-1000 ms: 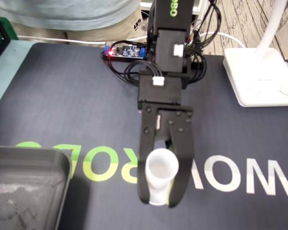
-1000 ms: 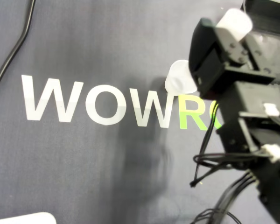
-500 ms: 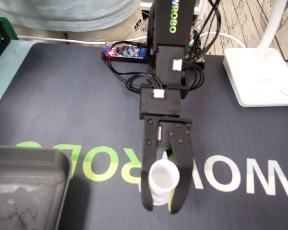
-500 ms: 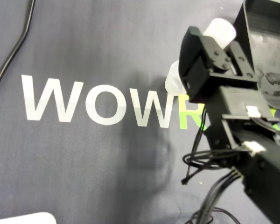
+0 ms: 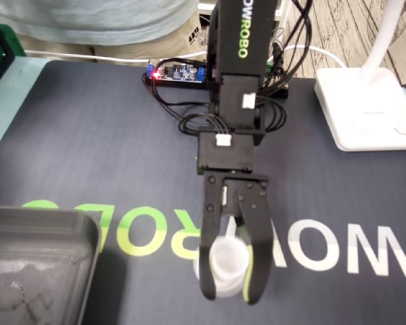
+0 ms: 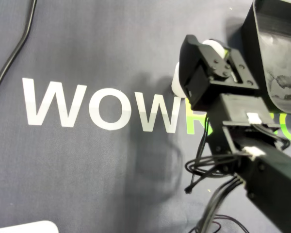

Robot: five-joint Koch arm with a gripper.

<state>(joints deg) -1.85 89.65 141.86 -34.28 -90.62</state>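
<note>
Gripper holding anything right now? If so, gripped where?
No longer firmly: the gripper is opening and letting go of a small white plastic cup, with one black jaw on each side of its wall.

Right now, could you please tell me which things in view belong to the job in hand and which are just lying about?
In hand: white cup, between the opening jaws; second white cup on the mat beside them; perhaps the grey tray.
Lying about: white lamp base; circuit board; black cable.
</note>
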